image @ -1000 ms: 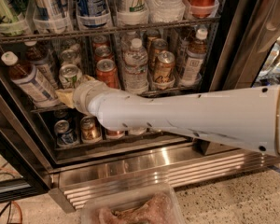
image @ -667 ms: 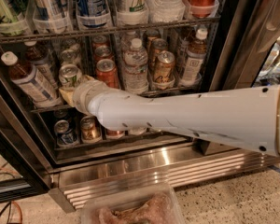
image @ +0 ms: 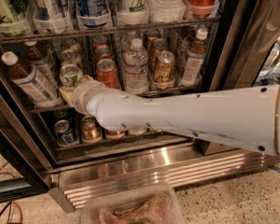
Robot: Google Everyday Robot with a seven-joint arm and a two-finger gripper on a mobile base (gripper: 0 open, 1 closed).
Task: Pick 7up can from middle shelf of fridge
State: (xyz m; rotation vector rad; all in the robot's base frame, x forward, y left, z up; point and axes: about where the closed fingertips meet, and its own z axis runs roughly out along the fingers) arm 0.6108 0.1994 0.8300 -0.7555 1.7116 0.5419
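The 7up can [image: 71, 73], whitish-silver with a pull-tab top, stands at the front left of the middle shelf [image: 170, 90] of the fridge [image: 154, 171]. My white arm reaches in from the right. My gripper [image: 73, 91] is at the can's lower body, right up against it, and hides the bottom of the can. The can stands upright on the rack.
A red Coca-Cola can [image: 106, 73], a water bottle [image: 136, 64] and a gold-brown can [image: 164, 65] stand to the right of the 7up can. A tilted tea bottle [image: 30, 80] lies close on its left. The rack of tall cans [image: 107, 30] hangs just above. A clear tub [image: 130, 208] sits on the floor.
My gripper's fingers have closed. The arm and gripper stay at the 7up can, and the can has not moved.
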